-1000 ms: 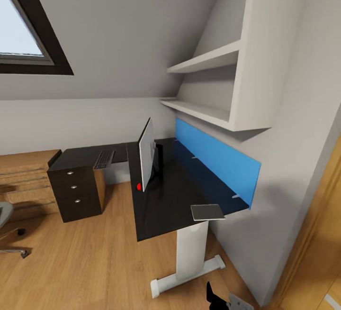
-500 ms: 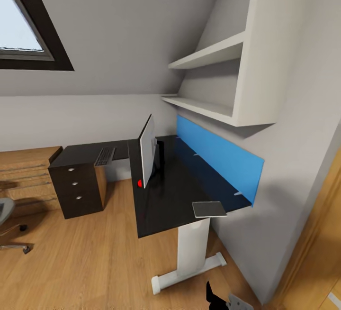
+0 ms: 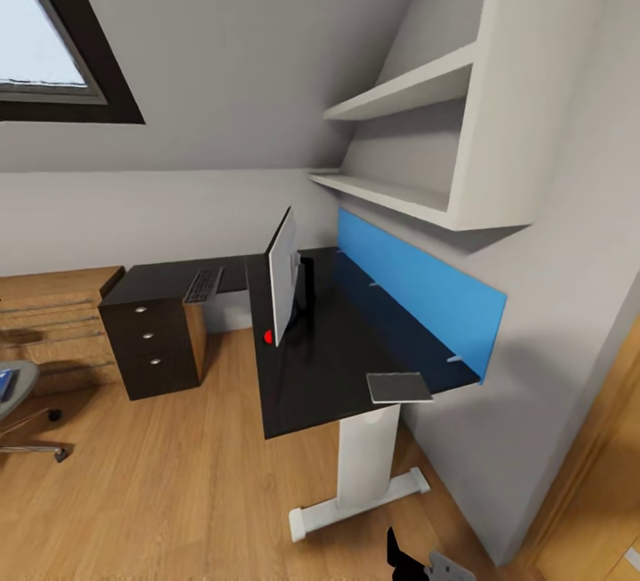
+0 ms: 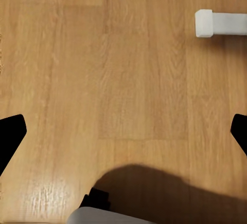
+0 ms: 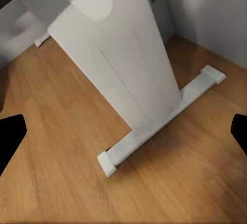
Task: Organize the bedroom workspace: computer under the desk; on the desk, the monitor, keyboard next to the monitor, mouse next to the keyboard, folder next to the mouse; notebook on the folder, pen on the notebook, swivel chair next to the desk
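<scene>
Black desk (image 3: 311, 368) with monitor (image 3: 281, 274) overhead; both hands (image 4: 123, 131) (image 5: 123, 131) spread above wood floor.

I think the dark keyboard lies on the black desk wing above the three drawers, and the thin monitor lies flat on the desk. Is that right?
Not quite: in the head view the thin monitor stands upright on the black desk. The dark keyboard does lie above the three drawers.

L-shaped black table (image 3: 311, 386) on a white pedestal leg (image 3: 364, 461). Monitor (image 3: 283, 275) upright mid-top, keyboard (image 3: 204, 284) on the far wing. Notebook (image 3: 399, 386) at the near corner
</scene>
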Robot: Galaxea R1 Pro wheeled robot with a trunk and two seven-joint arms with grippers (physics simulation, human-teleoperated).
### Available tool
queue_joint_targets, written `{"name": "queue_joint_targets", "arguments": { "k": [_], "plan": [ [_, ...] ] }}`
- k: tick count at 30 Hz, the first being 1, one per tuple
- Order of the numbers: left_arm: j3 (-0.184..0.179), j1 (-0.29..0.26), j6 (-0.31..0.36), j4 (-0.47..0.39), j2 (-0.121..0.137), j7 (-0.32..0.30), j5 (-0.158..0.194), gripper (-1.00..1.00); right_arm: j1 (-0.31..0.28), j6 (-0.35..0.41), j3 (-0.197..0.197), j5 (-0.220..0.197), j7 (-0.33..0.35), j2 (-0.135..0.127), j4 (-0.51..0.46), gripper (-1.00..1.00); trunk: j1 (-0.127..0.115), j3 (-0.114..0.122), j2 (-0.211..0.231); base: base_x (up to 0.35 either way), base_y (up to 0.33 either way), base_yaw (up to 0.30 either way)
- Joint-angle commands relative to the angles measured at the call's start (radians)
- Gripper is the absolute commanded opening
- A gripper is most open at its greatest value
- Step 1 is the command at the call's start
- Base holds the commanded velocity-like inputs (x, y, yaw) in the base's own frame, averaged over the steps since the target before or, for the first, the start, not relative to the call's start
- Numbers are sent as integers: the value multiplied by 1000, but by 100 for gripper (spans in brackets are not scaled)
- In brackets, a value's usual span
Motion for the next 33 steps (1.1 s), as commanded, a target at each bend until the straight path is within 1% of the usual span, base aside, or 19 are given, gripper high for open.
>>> {"name": "queue_joint_targets", "arguments": {
  "k": [1,23,33],
  "plan": [
    [-8,-1,-4,0,1,7,9,100,-1,-3,4,-11,7,0,1,100,0,-3,-1,0,0,71],
    [-5,-1,-5,0,2,7,11,100,-1,-3,4,-11,7,-1,1,100,0,-36,-1,0,0,71],
    [-4,-1,-6,0,3,8,11,100,-1,-4,4,-11,9,-3,1,100,38,-72,-71,0,0,18]
  ]
}}
